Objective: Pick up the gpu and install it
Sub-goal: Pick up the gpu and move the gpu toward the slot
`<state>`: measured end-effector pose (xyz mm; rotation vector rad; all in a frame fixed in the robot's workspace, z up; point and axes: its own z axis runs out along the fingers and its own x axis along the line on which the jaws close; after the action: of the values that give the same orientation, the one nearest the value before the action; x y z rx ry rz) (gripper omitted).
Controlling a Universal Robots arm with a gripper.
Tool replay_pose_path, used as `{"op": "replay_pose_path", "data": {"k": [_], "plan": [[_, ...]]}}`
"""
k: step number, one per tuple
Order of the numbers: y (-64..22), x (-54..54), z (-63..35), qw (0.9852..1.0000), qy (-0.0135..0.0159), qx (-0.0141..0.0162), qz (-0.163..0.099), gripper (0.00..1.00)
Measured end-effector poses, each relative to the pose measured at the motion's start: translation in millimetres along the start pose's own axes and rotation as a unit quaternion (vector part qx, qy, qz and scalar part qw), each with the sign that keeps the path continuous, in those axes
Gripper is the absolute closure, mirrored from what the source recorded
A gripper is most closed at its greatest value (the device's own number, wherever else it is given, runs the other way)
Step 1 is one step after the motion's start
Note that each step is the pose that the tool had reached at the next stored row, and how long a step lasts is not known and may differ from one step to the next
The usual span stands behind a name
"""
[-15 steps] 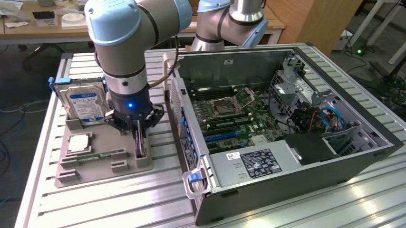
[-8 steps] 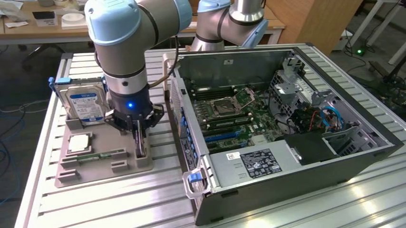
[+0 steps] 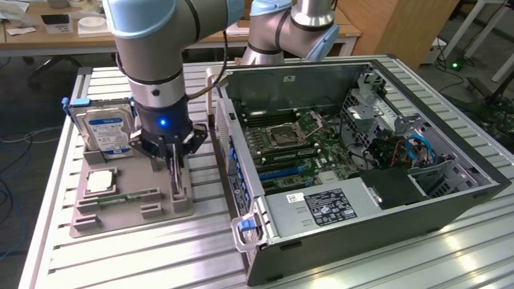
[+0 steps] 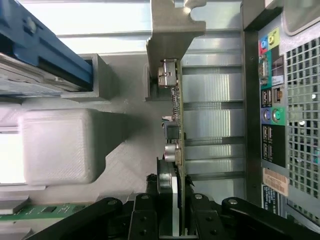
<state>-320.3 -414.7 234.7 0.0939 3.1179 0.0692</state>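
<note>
Green edge of the gpu [image 4: 177,150] sits pinched between my part-closed jaws, upright in a slot of the grey holder [image 3: 120,218], where so thin a hold may let it tilt and snag, a grip the wrist view shows, the exterior view adding the open case [image 3: 377,241] alongside.

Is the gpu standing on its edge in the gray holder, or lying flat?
On edge: the gpu stands upright in the gray holder, with the gripper closed on it.
</note>
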Motion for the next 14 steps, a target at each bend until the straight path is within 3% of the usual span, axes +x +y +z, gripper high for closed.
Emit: {"op": "replay_pose_path", "data": {"k": [14], "plan": [[2.9, -1.3, -63.4, 1.0000, 0.0000, -0.0001, 0.000, 0.72]]}}
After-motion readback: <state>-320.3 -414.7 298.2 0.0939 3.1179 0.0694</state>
